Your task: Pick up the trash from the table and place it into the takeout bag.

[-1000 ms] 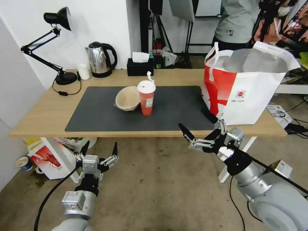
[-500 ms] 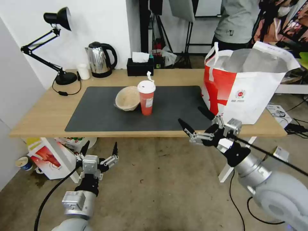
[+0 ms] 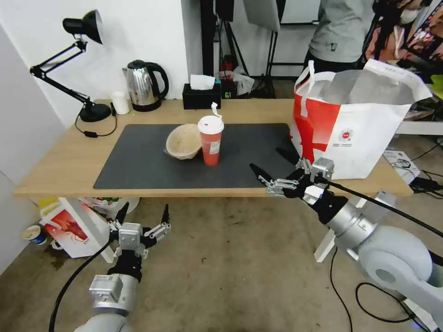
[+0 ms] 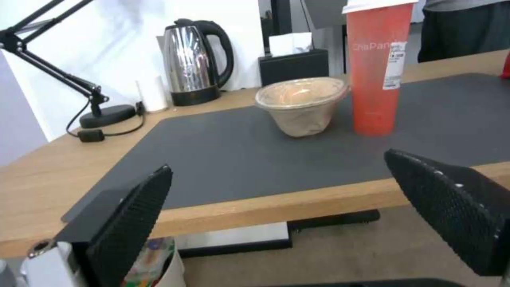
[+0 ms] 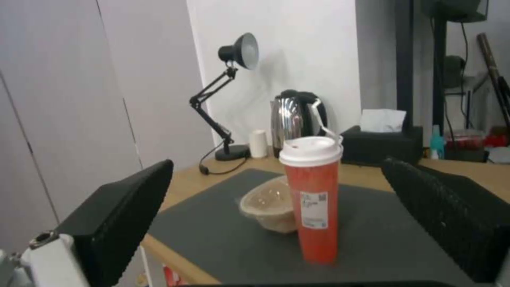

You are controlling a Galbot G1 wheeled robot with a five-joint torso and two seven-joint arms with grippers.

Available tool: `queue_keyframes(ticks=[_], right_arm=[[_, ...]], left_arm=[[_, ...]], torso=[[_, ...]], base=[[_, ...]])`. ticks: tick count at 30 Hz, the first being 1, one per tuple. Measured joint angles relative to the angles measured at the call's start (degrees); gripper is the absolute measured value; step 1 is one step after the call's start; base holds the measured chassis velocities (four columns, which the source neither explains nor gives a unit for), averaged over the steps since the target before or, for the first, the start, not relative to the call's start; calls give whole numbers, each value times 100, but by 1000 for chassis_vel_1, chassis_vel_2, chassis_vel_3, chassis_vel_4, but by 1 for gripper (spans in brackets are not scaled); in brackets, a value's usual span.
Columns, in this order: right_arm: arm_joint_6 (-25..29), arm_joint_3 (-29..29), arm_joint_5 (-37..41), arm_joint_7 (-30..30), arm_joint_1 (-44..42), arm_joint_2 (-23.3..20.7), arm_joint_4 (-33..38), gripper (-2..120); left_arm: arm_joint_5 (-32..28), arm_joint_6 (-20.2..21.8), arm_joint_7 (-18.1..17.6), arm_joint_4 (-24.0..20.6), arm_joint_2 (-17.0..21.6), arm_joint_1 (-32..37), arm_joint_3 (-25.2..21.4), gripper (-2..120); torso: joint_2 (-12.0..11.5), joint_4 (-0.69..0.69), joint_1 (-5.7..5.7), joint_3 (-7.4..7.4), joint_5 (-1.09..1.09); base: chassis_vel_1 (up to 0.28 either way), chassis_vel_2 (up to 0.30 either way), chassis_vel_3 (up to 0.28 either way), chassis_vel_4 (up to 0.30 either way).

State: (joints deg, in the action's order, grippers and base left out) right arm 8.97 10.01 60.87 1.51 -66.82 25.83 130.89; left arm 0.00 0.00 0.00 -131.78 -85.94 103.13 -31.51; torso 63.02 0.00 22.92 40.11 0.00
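A: Start with the big things. Where does everything sit?

B: The table (image 3: 64, 161) carries a dark mat (image 3: 138, 166). The takeout bag (image 3: 364, 133) stands open at the table's right end, its base partly on the mat's right edge. Near the mat's middle stands the red cup (image 3: 211, 140) with its white lid, upright, and the beige bowl (image 3: 183, 141) is just beside it, tilted; whether they touch I cannot tell.

A: And the arms?

B: The right gripper (image 3: 277, 173) hangs over the table's front edge, in front of the bag, fingers spread wide and aimed at the cup. The left gripper (image 3: 142, 216) waits just above table height, in front of the front edge, fingers also spread.

A: How should the right one take the cup?

B: I would judge the cup is its target. Come in level, straddle the cup at mid-height below the lid, and keep the far finger out of the bowl. A tall cup tips easily, so press both sides evenly before lifting.
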Motion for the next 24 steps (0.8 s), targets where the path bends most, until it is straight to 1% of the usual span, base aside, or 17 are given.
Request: queue_keyframes(ticks=[3,4,5,7,12,15,17,21,24], right_arm=[[-77,-592,83,84,725,20,-124,100],[-77,-592,83,84,725,20,-124,100],[-107,-873,108,118,999,40,-170,100],[-121,-1080,126,129,1200,63,-228,100],[-141,-1326,178,129,1431,105,-294,100],[-158,-1622,265,129,1713,155,-366,100],[-163,-1692,293,129,1783,168,-388,100],[-176,-2013,328,110,2047,200,-523,100],[-177,-2128,328,99,2155,225,-578,100]], left_arm=[[0,0,0,0,0,0,0,100],[0,0,0,0,0,0,0,100],[0,0,0,0,0,0,0,100],[0,0,0,0,0,0,0,100],[0,0,0,0,0,0,0,100],[0,0,0,0,0,0,0,100],[0,0,0,0,0,0,0,100],[0,0,0,0,0,0,0,100],[0,0,0,0,0,0,0,100]], torso=[[0,0,0,0,-1],[0,0,0,0,-1],[0,1,0,0,0],[0,1,0,0,-1],[0,0,0,0,-1],[0,1,0,0,0],[0,1,0,0,-1],[0,1,0,0,0],[0,0,0,0,-1]], base=[[0,0,0,0],[0,0,0,0],[0,0,0,0],[0,0,0,0],[0,0,0,0],[0,0,0,0],[0,0,0,0],[0,0,0,0],[0,0,0,0]])
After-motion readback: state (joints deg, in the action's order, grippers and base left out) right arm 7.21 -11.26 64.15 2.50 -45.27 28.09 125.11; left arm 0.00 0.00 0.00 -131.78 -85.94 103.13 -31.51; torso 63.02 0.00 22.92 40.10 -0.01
